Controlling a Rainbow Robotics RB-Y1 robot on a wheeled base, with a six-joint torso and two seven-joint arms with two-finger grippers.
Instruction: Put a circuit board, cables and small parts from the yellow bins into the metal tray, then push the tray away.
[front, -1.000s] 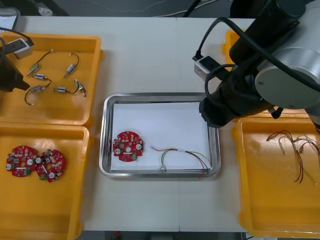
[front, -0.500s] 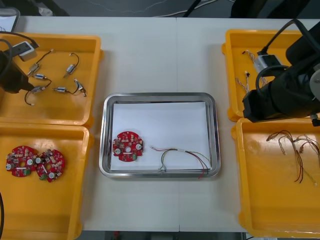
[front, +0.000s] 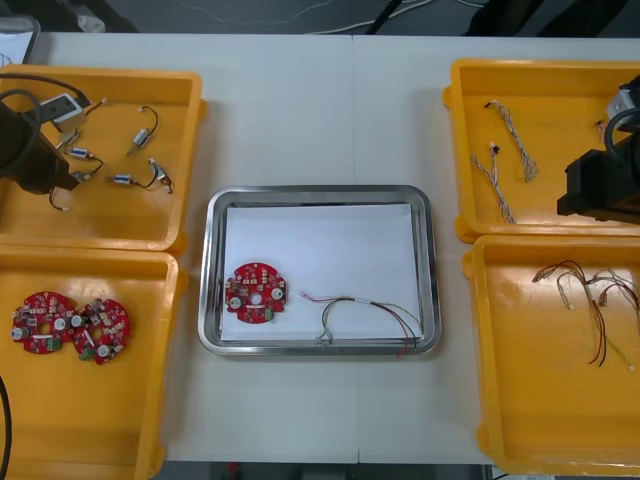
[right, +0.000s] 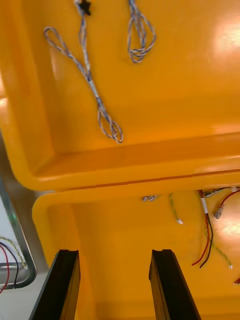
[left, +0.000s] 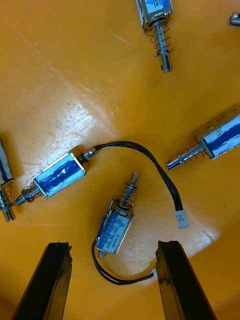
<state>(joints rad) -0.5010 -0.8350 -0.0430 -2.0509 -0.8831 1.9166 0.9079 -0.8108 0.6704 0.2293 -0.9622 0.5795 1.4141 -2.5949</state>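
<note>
Left claw (left: 112, 246) wide over one small metal part (left: 116, 226), at least four more around. Right claw (right: 115, 252) wide; two twisted cables (right: 95, 90) beyond.

A pale off-white tabletop (front: 300, 120) carries four bright yellow plastic bins (front: 120, 215) and a shiny silver metal tray (front: 320, 192) that is white inside. The round red circuit board (front: 256, 293) has pale specks. The thin twisted cables (right: 95, 90) are striped blue and white. The small silver metal parts (left: 116, 227) bear blue labels and black leads.
</note>
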